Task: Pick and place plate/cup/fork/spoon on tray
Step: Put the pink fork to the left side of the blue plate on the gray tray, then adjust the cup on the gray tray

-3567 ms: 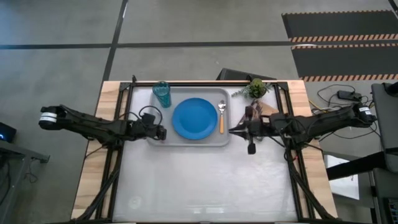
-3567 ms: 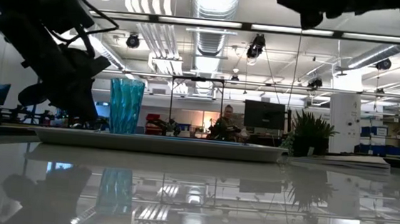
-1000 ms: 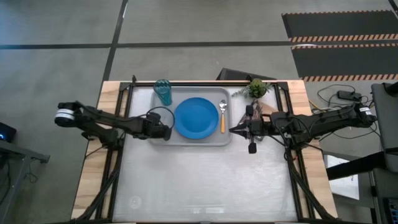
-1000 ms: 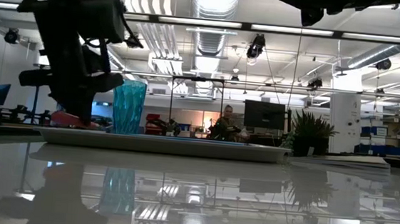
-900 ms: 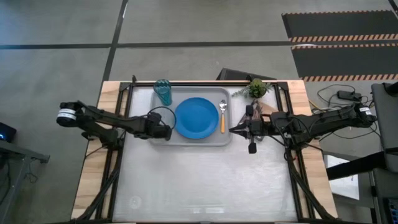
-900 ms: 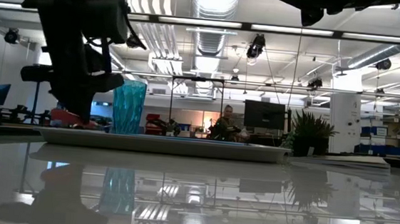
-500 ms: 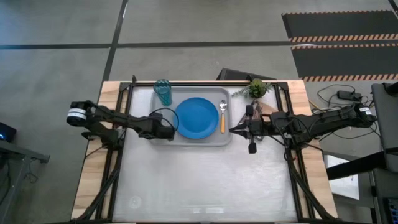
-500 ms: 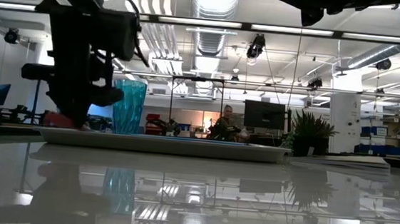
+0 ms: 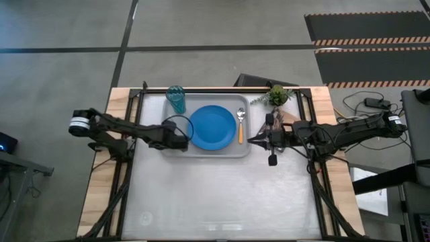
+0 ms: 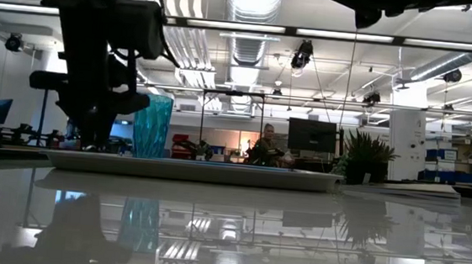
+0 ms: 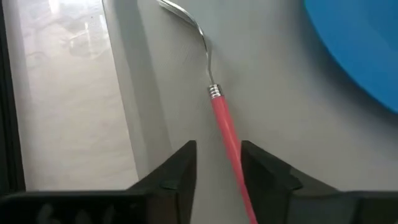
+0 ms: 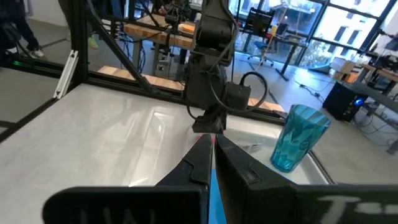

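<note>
- A slim fork with metal tines and a pink-red handle lies flat on the large light-grey rectangular tray, along its left edge, just beside the round blue plate.
- The left gripper hangs low over the handle, fingers parted to either side of it, no longer pinching it.
- An orange-handled metal spoon lies right of the plate.
- A teal translucent cup stands in the tray's far left corner.
- The right gripper waits beside the tray's right edge, closed and empty.
</note>
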Robot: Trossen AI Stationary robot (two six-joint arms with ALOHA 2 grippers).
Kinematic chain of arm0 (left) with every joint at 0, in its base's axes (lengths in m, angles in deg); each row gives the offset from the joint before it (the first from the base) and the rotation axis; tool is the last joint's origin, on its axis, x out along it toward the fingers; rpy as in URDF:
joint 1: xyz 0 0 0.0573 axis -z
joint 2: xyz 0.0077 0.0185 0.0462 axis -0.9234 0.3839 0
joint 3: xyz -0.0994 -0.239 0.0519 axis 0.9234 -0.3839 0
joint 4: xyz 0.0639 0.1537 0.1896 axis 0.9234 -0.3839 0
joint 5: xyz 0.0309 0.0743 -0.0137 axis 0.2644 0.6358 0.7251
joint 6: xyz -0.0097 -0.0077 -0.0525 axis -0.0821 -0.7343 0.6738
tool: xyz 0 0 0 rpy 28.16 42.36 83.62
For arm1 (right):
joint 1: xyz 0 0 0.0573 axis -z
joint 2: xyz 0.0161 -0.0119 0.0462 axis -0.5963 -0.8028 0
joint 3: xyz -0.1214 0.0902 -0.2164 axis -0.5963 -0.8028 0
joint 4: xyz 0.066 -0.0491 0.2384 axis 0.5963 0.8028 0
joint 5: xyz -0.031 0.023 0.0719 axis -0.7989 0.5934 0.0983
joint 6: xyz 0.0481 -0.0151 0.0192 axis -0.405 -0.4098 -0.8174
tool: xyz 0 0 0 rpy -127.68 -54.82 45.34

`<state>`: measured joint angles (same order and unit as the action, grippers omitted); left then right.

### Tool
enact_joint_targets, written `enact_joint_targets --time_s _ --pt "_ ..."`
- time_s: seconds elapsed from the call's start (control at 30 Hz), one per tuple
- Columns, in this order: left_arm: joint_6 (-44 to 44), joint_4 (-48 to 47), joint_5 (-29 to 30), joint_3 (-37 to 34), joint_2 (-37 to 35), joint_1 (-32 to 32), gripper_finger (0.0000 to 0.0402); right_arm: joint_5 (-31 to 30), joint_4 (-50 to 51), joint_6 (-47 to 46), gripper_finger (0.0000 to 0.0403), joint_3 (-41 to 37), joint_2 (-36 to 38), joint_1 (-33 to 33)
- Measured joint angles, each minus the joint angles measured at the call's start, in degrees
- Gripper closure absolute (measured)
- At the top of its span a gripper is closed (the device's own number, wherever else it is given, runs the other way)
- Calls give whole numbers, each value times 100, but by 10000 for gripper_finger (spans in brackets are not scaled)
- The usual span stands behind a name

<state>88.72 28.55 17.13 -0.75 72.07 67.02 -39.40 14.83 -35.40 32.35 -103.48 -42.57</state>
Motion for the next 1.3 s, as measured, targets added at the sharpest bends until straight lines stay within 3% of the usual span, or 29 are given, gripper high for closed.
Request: enact_joint_targets --time_s 0.27,0.5,0.77,0.9,1.1,1.3 --pt "-14 312 -7 8 -400 194 241 0 -311 474 394 0 0 1" --pt "-361 1162 196 28 -717 714 240 9 -694 1077 394 0 -2 128" --pt "-306 1224 218 12 -760 1047 240 46 -998 1354 394 0 -4 640" --pt "-295 1247 218 9 -760 1075 240 78 -1086 1421 394 0 -9 862" --pt "-387 1251 238 27 -796 1075 240 610 -1120 1272 394 0 -9 1184" --pt "-1257 1275 243 92 -1259 798 243 656 -1089 1148 394 50 -9 1264"
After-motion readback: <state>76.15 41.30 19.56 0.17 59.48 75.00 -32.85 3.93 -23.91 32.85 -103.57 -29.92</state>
